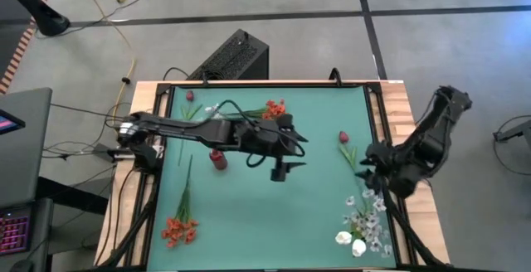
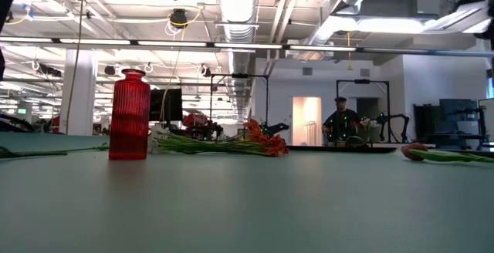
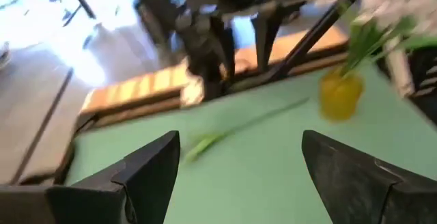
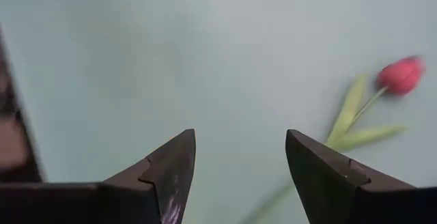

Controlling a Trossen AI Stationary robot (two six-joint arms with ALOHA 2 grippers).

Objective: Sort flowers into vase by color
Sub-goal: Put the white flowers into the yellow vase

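Note:
My left gripper (image 1: 282, 171) (image 3: 239, 142) hangs open over the middle of the green mat, right of the red ribbed vase (image 1: 218, 158) (image 2: 130, 116), which stands upright. My right gripper (image 1: 366, 162) (image 4: 239, 136) is open and well above the mat's right side, near the stem of a red tulip (image 1: 343, 138) (image 4: 399, 75) that lies flat. Orange-red clusters lie at the far side (image 1: 274, 108) (image 2: 262, 141) and at the near left (image 1: 178, 229). A dark red bud (image 1: 189, 95) lies at the far left. White sprays (image 1: 363, 221) stand in a yellow vase (image 3: 339, 94).
The black frame rails (image 1: 377, 114) border the mat. A black box (image 1: 234, 56) sits beyond the table's far edge. Bare mat (image 1: 274, 222) stretches between the vases on the near side. A person (image 2: 340, 122) stands far back in the room.

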